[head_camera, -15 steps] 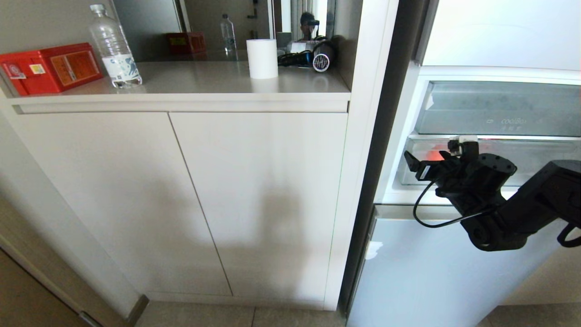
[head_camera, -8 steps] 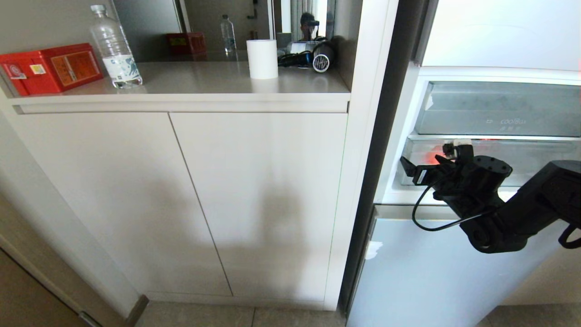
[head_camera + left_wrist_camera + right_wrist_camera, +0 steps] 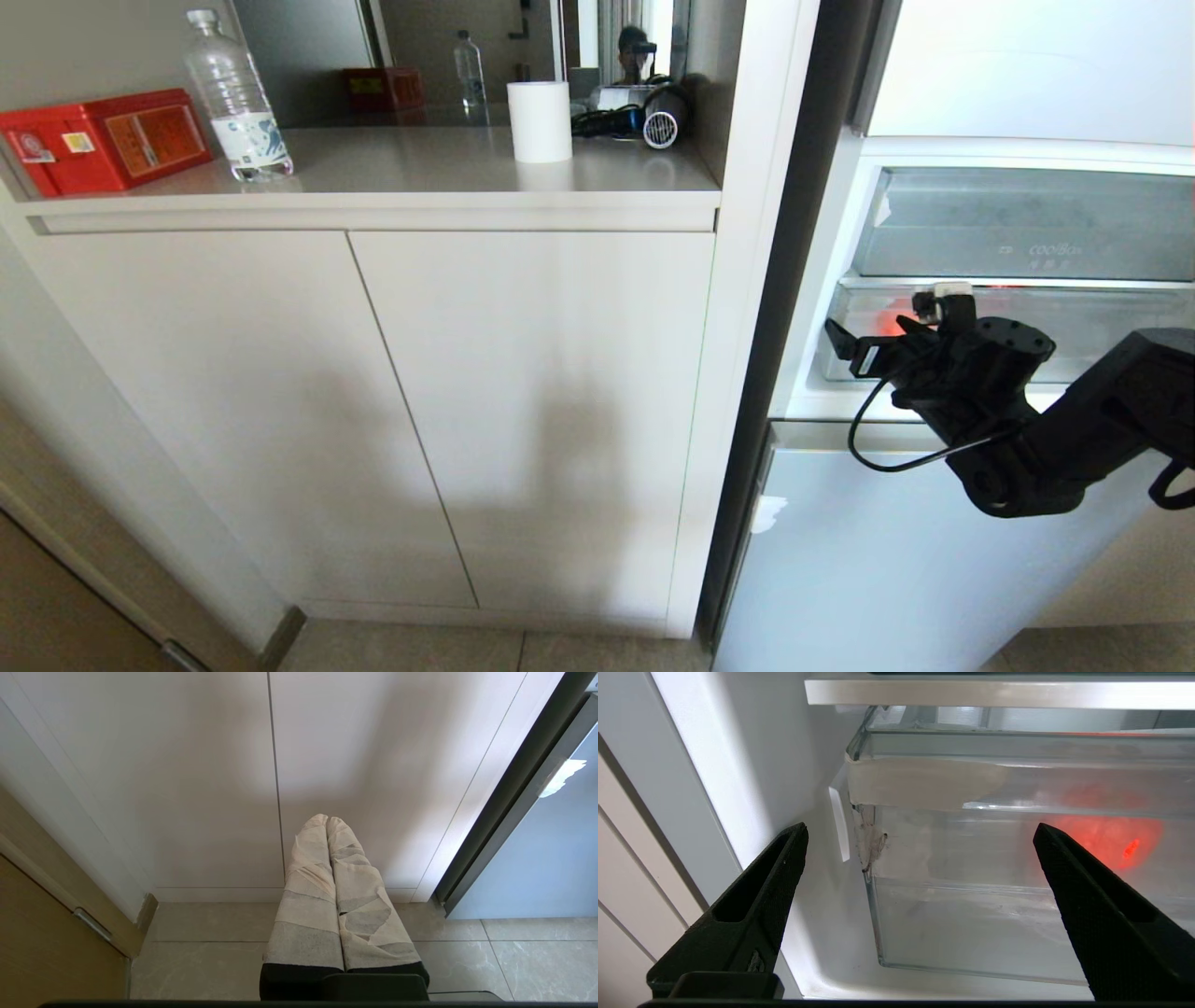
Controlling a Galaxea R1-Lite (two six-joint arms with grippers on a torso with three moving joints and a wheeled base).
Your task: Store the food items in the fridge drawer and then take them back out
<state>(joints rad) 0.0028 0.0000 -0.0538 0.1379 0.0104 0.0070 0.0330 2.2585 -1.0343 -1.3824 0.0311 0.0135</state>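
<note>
Behind the frosted front of the fridge drawer (image 3: 971, 914) a red fruit (image 3: 1106, 837) shows as a blurred glow. From the head view the same fruit (image 3: 882, 323) glows at the left end of the drawer (image 3: 1102, 327), which sits pushed in. My right gripper (image 3: 920, 828) is open just in front of the drawer's taped left corner, with nothing between its fingers (image 3: 775, 872). The head view has this gripper (image 3: 873, 338) level with the drawer front. My left gripper (image 3: 327, 819) hangs shut and empty, low before the cabinet doors.
A shorter clear bin (image 3: 1027, 224) sits above the drawer, and a pale blue fridge door (image 3: 887, 551) lies below it. The white fridge wall (image 3: 752, 779) is close beside my right gripper. On the counter (image 3: 401, 173) stand a red box (image 3: 103, 140), a water bottle (image 3: 233, 93) and a white roll (image 3: 540, 121).
</note>
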